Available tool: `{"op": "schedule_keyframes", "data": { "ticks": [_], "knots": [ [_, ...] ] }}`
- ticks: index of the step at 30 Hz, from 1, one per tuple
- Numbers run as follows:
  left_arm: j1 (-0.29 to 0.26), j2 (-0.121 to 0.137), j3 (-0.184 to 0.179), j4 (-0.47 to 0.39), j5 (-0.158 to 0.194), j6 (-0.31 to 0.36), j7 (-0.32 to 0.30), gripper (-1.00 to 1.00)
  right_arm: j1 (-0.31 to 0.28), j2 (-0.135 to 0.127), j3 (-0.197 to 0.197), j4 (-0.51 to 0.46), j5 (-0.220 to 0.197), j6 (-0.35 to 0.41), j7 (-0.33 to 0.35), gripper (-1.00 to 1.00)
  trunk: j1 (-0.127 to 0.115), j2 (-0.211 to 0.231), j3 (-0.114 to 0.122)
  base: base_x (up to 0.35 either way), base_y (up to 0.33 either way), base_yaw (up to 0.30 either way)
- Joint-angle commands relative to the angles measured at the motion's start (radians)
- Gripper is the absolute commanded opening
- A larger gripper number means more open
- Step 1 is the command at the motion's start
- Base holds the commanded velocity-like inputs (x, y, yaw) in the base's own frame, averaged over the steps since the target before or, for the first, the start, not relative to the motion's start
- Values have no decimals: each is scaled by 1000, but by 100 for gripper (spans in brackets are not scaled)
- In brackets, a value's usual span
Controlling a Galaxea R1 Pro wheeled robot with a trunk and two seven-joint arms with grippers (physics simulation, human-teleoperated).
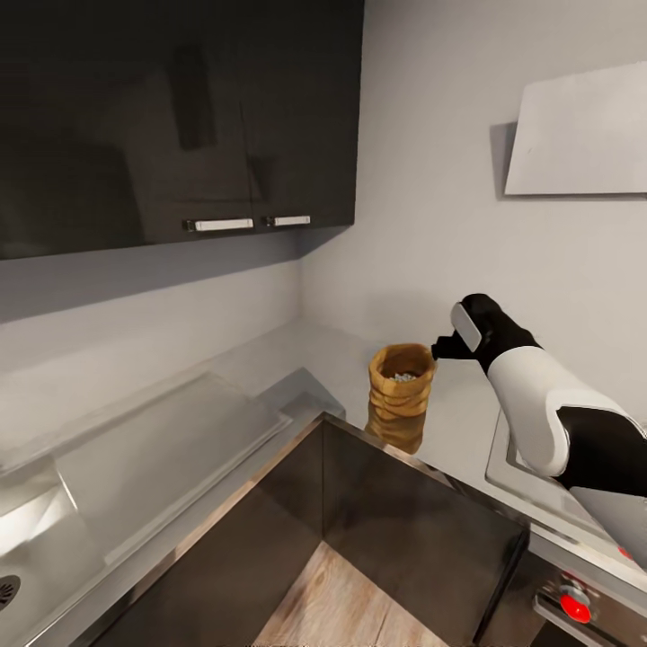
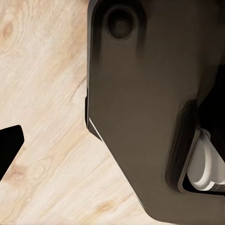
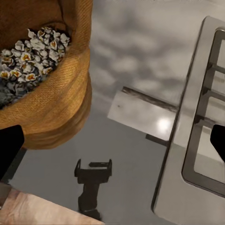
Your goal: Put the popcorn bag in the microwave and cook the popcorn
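Nearest us in the head view, the dark glossy cabinet front (image 1: 404, 530) is dropping away below the long grey steel-like countertop (image 1: 296, 359). We are seeing the small tan-mustard cloth popcorn bag (image 1: 400, 385) standing upright on that counter in the far corner, whitish kernels (image 1: 403, 376) heaped inside. Our white-and-black right arm (image 1: 530, 395) is reaching in from the right, its gripper (image 1: 442, 349) just beside the bag's rolled rim, apart from it.

Through the right wrist view, the bag (image 3: 56, 93) is looking soft, light and crushable; we are judging the thick rim the best hold. The right gripper's fingers are standing spread. The steel gas hob (image 3: 206, 112) is lying nearby.

Through the left wrist view we are facing pale wood flooring (image 2: 42, 93); those fingers are parted.
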Motion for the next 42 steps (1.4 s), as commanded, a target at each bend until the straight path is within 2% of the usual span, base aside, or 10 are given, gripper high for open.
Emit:
{"op": "schedule_keyframes", "data": {
  "ticks": [1, 8, 22, 34, 35, 37, 38, 39, 41, 42],
  "knots": [
    [0, 0, 7, -1, 1, 2, 0, 100, -1, 7, -2, -1, -9, 2, -9, 100, 0, -1, -3, 0, 0, 20],
    [0, 0, 7, -1, 1, 2, 0, 100, -1, 18, -4, -1, -9, 2, -9, 100, 0, -1, -12, 0, 0, 137],
    [0, 0, 7, -1, 1, 2, 0, 100, -1, 19, -1, -1, -8, 1, -9, 100, 0, -1, -17, 5, 0, 50],
    [0, 0, 7, -1, 1, 2, 0, 100, -1, 19, -6, -1, -8, 1, -9, 100, 0, -1, -17, 238, 0, 0],
    [0, 0, 7, -1, 1, 2, 0, 100, -1, 19, -20, -1, -8, 1, -9, 100, 0, -1, -17, 51, 0, 0],
    [0, 0, 7, -1, 1, 2, 0, 100, -1, 19, -93, -1, -8, 1, -10, 100, 0, -1, -17, 21, 0, 0],
    [0, 0, 7, -1, 1, 2, 0, 100, -1, 19, -162, -1, -8, 2, -12, 100, 0, -1, -17, 9, 0, 0],
    [0, 0, 7, -1, 1, 2, 0, 100, -1, 19, -210, -2, -7, 3, -13, 100, 0, -1, -17, 5, 0, 0],
    [0, 0, 7, -1, 1, 2, 0, 100, -1, 19, -294, -2, -7, 3, -16, 100, 0, -1, -17, 3, 0, 0],
    [0, 0, 7, -1, 1, 2, 0, 100, -1, 19, -315, -1, -6, 3, -22, 100, 0, -1, -17, 0, 0, 0]
  ]
}}
